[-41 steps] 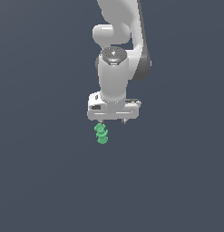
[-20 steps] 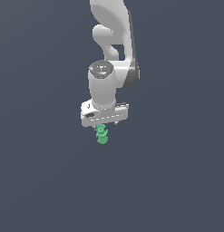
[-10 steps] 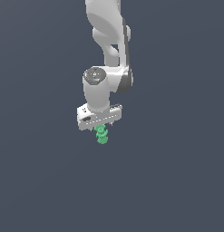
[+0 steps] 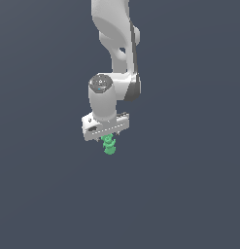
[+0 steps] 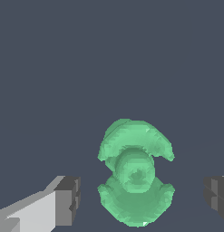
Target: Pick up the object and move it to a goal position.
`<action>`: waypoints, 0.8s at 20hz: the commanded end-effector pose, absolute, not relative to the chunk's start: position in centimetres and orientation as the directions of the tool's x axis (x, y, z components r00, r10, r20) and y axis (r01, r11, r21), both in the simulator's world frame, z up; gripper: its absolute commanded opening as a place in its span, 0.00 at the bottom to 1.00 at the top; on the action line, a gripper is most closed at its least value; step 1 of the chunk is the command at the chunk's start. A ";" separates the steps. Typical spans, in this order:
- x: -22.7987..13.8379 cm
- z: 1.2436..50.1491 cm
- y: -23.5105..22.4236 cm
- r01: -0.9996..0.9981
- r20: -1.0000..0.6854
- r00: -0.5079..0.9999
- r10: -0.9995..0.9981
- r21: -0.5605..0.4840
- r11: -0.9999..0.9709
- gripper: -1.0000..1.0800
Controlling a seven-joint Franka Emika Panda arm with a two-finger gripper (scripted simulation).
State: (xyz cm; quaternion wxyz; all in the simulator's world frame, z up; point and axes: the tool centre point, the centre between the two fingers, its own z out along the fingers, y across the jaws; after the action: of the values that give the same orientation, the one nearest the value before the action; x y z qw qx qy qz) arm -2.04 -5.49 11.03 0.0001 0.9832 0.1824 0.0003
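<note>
Pincer (image 4: 108,137) spread around the green object (image 4: 109,145) with gaps on both sides, we have drifted toward the exterior view's left and seemingly lower, so closing should come next.

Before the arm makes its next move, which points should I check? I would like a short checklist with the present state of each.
1. Green object lies between the fingers: ok.
2. Gripper open enough to pass it: ok, gaps on both sides in the wrist view.
3. Pads touching the object: not ok, both are apart from it.
4. Object centred between the fingers: ok, roughly.
5. Gripper low enough to close on it: cannot tell.
6. Goal position visible: not ok, no marker shows.
</note>
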 end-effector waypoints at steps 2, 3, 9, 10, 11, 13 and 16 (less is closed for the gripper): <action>-2.1 9.9 -5.5 0.360 0.000 0.933 0.360 0.000 -0.933 0.96; -2.1 9.4 -5.5 0.360 0.000 0.933 0.360 0.000 -0.933 0.96; -2.2 6.7 -5.5 0.362 0.000 0.932 0.362 0.000 -0.932 0.96; -2.2 6.5 -5.5 0.362 0.000 0.932 0.362 0.000 -0.932 0.96; -2.1 6.4 -5.5 0.362 0.000 0.932 0.362 0.000 -0.932 0.96; -2.1 6.3 -5.5 0.362 0.000 0.932 0.362 0.000 -0.932 0.96; -2.1 6.3 -5.5 0.362 0.000 0.932 0.362 0.000 -0.932 0.00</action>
State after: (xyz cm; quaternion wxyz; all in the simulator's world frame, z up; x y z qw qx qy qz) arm -2.10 -5.53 6.36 0.0000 0.9829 0.1841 0.0001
